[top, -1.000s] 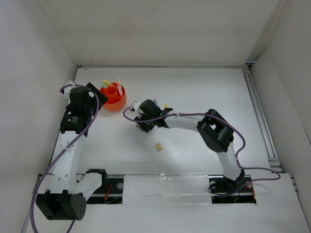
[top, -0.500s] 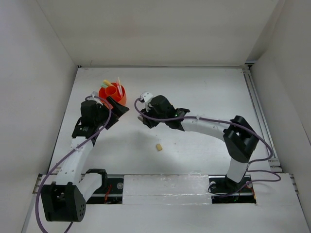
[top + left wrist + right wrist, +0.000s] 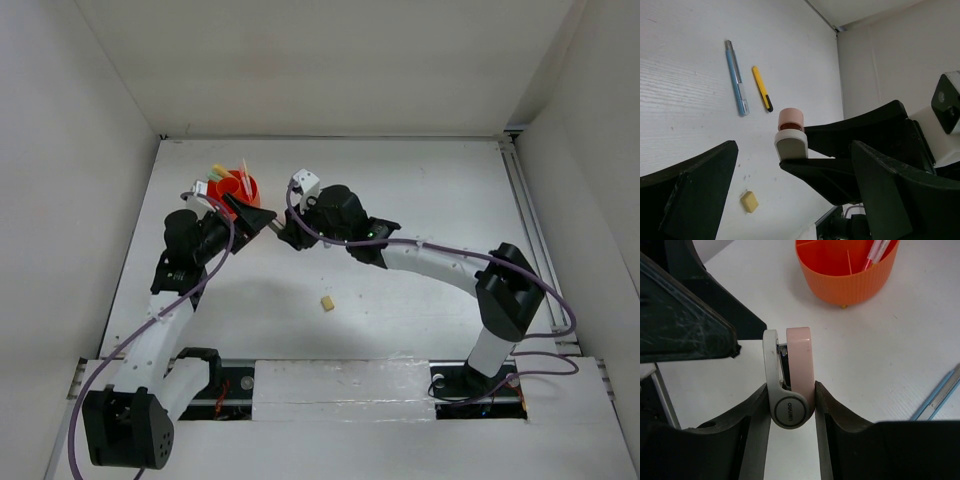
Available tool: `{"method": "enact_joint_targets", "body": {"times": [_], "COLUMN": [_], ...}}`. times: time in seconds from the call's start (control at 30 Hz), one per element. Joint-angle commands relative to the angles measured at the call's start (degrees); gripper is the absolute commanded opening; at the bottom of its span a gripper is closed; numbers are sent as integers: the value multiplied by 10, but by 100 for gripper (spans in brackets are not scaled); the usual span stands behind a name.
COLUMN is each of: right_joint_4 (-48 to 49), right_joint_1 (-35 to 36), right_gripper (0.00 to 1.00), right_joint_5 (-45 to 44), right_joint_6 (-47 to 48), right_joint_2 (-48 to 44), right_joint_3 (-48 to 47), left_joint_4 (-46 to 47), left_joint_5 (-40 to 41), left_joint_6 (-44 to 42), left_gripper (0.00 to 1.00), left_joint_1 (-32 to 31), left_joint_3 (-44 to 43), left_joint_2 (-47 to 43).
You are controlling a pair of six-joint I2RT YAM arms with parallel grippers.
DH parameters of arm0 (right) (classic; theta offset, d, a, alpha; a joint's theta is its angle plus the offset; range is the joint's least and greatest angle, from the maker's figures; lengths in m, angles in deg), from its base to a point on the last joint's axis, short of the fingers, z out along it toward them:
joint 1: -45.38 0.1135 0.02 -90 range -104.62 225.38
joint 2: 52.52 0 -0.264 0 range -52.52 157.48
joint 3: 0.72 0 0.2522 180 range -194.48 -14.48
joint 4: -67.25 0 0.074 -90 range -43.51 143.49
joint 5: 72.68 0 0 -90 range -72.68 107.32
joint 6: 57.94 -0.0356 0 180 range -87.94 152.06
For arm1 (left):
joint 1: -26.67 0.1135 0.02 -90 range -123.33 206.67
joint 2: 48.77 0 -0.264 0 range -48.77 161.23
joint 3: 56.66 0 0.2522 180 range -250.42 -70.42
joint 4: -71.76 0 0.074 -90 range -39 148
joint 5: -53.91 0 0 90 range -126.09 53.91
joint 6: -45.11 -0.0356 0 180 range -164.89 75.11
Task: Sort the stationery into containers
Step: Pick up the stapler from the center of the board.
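White table [image 3: 420, 190] fills my top view. The orange cup [image 3: 236, 192] sits upper left. My left gripper [image 3: 252, 214] gapes wide just beside it; my right gripper [image 3: 790, 387] is clamped on the pink-grey stapler [image 3: 799, 355], left of centre. 1 tan eraser [image 3: 326, 302] lies lower centre.

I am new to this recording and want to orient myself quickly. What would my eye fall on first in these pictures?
First, the pink and grey stapler, clamped between the right arm's fingers above the table. The left arm's fingers stand wide open just in front of it, beside the orange cup holding a pink pen. A tan eraser lies alone on the table.
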Motion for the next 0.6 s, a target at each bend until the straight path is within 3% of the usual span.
{"method": "enact_joint_targets", "body": {"times": [0.0, 0.3, 0.4, 0.43, 0.47, 0.57], "right_joint_4": [53, 53, 53, 53, 53, 53], "right_joint_1": [4, 27, 33, 33, 33, 33], "right_gripper": [0, 0, 0, 0, 0, 0], "right_joint_5": [27, 52, 52, 52, 52, 46], "right_joint_6": [-12, -5, 9, 9, 9, 9], "right_joint_2": [2, 13, 18, 18, 25, 31], "right_joint_3": [-42, -74, -79, -84, -84, -89], "left_joint_4": [45, 59, 59, 59, 59, 53], "left_joint_5": [-12, -1, 4, 4, 11, 16], "left_joint_6": [-2, -2, -2, -2, -2, -2], "left_gripper": [91, 80, 61, 50, 28, 1], "left_joint_1": [-1, -1, -1, -1, -1, -1], "left_joint_3": [6, 11, 11, 5, 5, -16], "left_joint_2": [-15, 8, 14, 14, 14, 25]}}
